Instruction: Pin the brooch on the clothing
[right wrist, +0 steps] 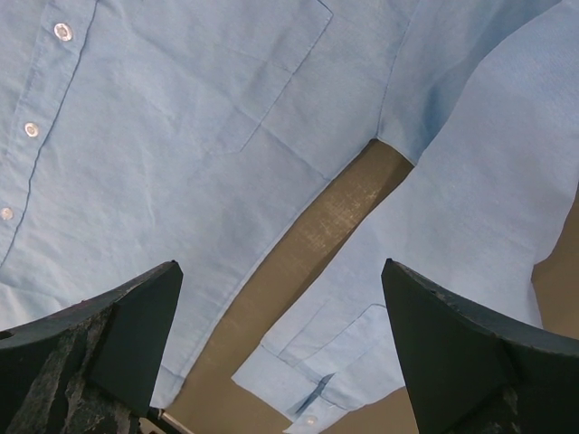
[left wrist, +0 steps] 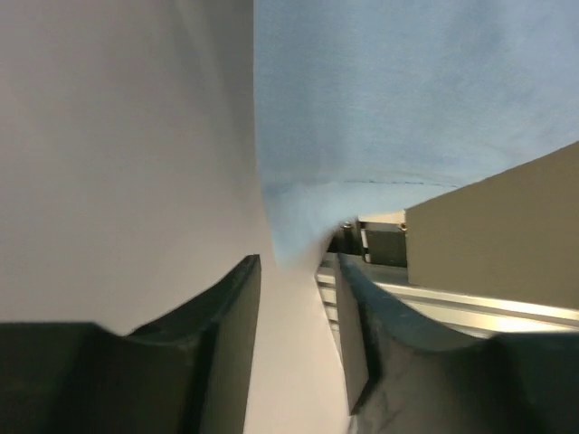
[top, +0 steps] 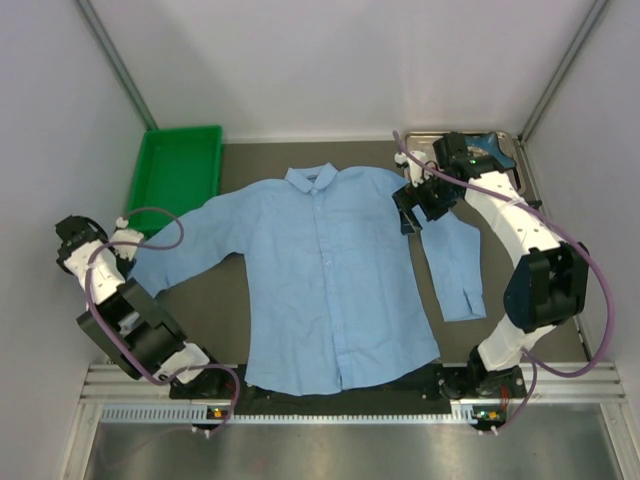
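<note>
The clothing (top: 330,290) lies flat on the tabletop (top: 260,160), thin and limp; I'd pinch a doubled edge like the pocket hem. The right gripper (right wrist: 279,267) hangs wide and empty above it. The left gripper (left wrist: 298,262), off by the wall, is parted and empty. I can't see the brooch.

Bare table (right wrist: 324,226) gap between shirt (right wrist: 163,136) and sleeve (right wrist: 488,181), apparently passable
</note>
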Motion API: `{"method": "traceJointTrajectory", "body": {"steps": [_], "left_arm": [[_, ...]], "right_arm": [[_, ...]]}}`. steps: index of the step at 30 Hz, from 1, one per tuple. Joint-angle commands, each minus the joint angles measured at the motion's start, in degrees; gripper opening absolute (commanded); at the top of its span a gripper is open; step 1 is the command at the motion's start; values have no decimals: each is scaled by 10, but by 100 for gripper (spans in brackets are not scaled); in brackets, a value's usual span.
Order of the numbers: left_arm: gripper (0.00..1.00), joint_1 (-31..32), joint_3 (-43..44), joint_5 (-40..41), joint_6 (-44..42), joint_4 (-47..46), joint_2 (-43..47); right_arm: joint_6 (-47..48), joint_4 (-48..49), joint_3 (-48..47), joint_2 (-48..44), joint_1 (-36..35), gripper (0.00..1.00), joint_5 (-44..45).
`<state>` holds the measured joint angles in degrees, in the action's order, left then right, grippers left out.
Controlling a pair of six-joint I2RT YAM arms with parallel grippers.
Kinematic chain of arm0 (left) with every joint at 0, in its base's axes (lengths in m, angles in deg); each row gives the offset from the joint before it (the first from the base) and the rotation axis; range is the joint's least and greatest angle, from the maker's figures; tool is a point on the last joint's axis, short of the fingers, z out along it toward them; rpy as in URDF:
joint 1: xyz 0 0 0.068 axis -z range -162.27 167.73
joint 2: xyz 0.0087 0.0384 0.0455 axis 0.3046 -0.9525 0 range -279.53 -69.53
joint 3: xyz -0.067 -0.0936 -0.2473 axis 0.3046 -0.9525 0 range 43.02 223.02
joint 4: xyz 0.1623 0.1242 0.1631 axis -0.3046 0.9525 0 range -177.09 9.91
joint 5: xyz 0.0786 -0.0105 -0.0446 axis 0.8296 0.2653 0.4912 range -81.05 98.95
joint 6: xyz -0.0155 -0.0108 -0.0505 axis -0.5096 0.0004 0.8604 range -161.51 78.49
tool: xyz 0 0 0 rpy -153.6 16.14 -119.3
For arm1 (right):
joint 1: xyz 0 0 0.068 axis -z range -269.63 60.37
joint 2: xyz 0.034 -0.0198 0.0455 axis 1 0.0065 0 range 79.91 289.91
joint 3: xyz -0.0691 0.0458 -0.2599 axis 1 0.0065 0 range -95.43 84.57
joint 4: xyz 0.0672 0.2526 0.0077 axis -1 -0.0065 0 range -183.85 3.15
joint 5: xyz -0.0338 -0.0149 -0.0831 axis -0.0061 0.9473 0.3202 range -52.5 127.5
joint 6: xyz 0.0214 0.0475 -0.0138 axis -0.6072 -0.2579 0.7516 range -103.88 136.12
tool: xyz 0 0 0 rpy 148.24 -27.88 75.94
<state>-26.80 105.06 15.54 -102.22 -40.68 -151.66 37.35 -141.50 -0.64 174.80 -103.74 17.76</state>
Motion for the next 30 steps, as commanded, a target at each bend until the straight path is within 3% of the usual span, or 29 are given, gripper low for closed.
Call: {"method": "traceJointTrajectory", "body": {"steps": [1,3,7,12,19,26,30], "left_arm": [[52,7,47,-86,6,31,30],[62,31,72,-116,19,74,45],[67,125,88,-158,87,118,72],[72,239,90,-226,184,103,69],[74,283,104,-286,256,85,34],[75,293,104,-285,272,75,26],[75,293,98,-280,274,61,39]], "right_arm": [[21,-23,-17,-21,7,96,16],[29,-39,-5,-30,16,97,22],[64,-50,59,-76,23,97,67],[97,-49,187,-149,24,94,124],[155,-45,324,-207,23,92,124],[105,7,366,-148,-46,90,137],[80,48,393,-96,-75,88,194]]}}
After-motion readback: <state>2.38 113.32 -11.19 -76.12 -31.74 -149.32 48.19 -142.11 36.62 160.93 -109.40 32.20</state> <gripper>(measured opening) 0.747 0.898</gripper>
